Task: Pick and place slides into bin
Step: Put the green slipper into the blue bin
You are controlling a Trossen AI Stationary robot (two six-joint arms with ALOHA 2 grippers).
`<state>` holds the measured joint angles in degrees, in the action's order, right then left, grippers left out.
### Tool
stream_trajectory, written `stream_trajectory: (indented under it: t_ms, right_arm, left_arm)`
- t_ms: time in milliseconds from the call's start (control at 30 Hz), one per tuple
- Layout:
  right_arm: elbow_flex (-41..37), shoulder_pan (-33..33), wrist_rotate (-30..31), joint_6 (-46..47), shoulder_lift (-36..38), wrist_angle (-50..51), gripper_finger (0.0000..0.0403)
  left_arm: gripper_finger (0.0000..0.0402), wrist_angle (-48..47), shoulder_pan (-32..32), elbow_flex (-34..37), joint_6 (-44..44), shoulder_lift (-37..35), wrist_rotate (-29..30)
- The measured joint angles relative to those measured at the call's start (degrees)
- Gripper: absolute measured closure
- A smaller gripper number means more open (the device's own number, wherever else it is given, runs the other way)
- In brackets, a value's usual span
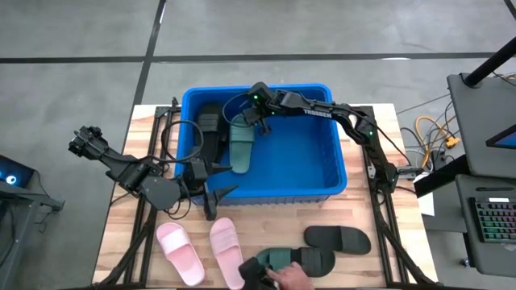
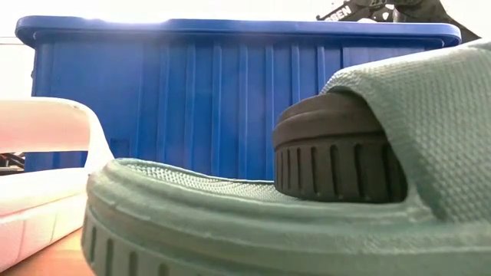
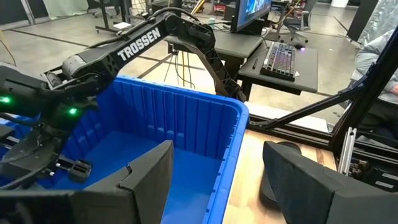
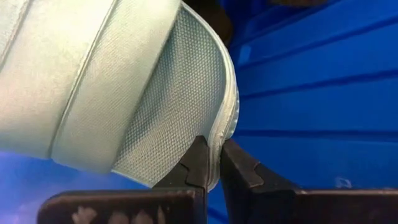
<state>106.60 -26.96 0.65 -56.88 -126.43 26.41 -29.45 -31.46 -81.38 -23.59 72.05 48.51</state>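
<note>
The right hand (image 1: 244,122) is pinched on the edge of a green slide (image 1: 241,145), holding it inside the bin (image 1: 339,181) at its 9 o'clock side, beside a black slide (image 1: 211,129) already in. The left hand (image 1: 211,196) waits open at the bin's 7 o'clock corner. Left on the table (image 1: 403,242): two pink slides (image 1: 201,250), another green one (image 1: 284,258) under a person's hand (image 1: 292,278), one black (image 1: 339,238)

I see a grey floor (image 1: 266,32) crossed by dark seams around the pale wooden worktop (image 1: 379,266). To my right stands a black desk (image 3: 273,46) carrying a backlit keyboard (image 3: 283,59) and a monitor (image 3: 249,12), with yellow cables (image 1: 435,133) lying beside it.
</note>
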Motion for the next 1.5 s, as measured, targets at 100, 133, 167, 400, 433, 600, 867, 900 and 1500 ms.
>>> stream_trajectory:
  t_ms: [100, 133, 167, 400, 433, 600, 867, 900, 1500]
  right_arm:
    - [-0.9, 0.0, 1.2, -0.6, 0.0, 0.0, 0.0388]
    - [-1.0, 0.0, 1.3, -0.6, 0.0, 0.1, 0.0388]
    - [-1.1, 0.0, 1.3, -0.6, 0.1, 0.2, 0.0388]
    - [-0.9, 0.0, -0.3, -0.6, 0.1, 1.5, 0.0388]
    - [-0.9, 0.0, -0.4, -0.6, 0.1, 2.1, 0.0388]
    - [-0.8, 0.0, -0.8, -1.3, 0.2, 4.4, 0.0388]
    - [-1.0, 0.0, 0.5, -1.8, 0.0, 1.6, 0.0388]
    - [-1.0, 0.0, 0.5, -1.9, 0.0, 1.6, 0.0388]
    - [-2.1, 0.6, -2.7, 1.5, 0.1, 1.5, 0.0388]
  left_arm:
    - [0.0169, 0.0, 0.0, 0.0, 0.0, 0.0, 0.0]
    - [0.0169, 0.0, 0.0, 0.0, 0.0, 0.0, 0.0]
    - [0.0169, 0.0, 0.0, 0.0, 0.0, 0.0, 0.0]
    - [0.0169, 0.0, 0.0, 0.0, 0.0, 0.0, 0.0]
    - [0.0169, 0.0, 0.0, 0.0, 0.0, 0.0, 0.0]
    - [0.0169, 0.0, 0.0, 0.0, 0.0, 0.0, 0.0]
    - [0.0169, 0.0, 0.0, 0.0, 0.0, 0.0, 0.0]
    - [0.0169, 0.0, 0.0, 0.0, 0.0, 0.0, 0.0]
    - [0.0169, 0.0, 0.0, 0.0, 0.0, 0.0, 0.0]
